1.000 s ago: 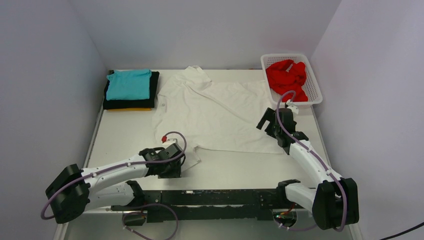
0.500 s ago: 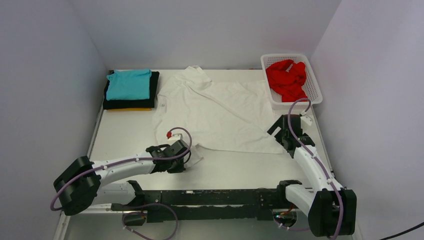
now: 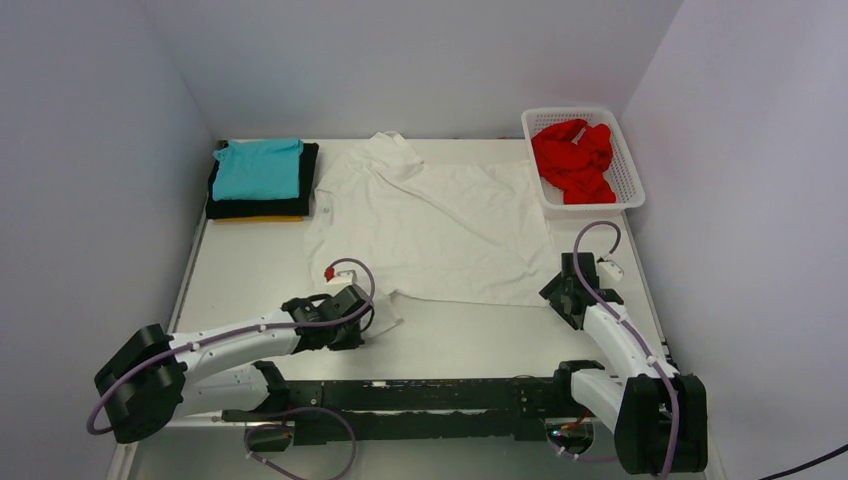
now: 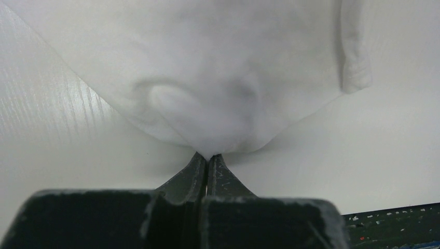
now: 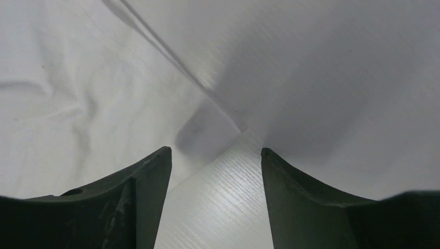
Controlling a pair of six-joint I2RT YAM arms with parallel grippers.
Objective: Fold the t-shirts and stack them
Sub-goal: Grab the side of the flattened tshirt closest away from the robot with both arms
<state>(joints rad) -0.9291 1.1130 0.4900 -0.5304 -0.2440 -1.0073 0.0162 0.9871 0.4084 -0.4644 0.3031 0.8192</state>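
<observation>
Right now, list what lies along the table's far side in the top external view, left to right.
Folded teal t-shirt atop a black one, large white t-shirt, white plastic lattice basket holding a crumpled red t-shirt.

**Both grippers reach the shirt's near corners**

Your left gripper (image 4: 208, 155) has closed on the near-left corner of the white t-shirt (image 3: 440, 230), pinching cloth where it stood open a second ago. Your right gripper (image 5: 215, 155) has drawn back from beside the basket (image 3: 628, 170) to the shirt's near-right corner, its jaws apart astride it.
</observation>
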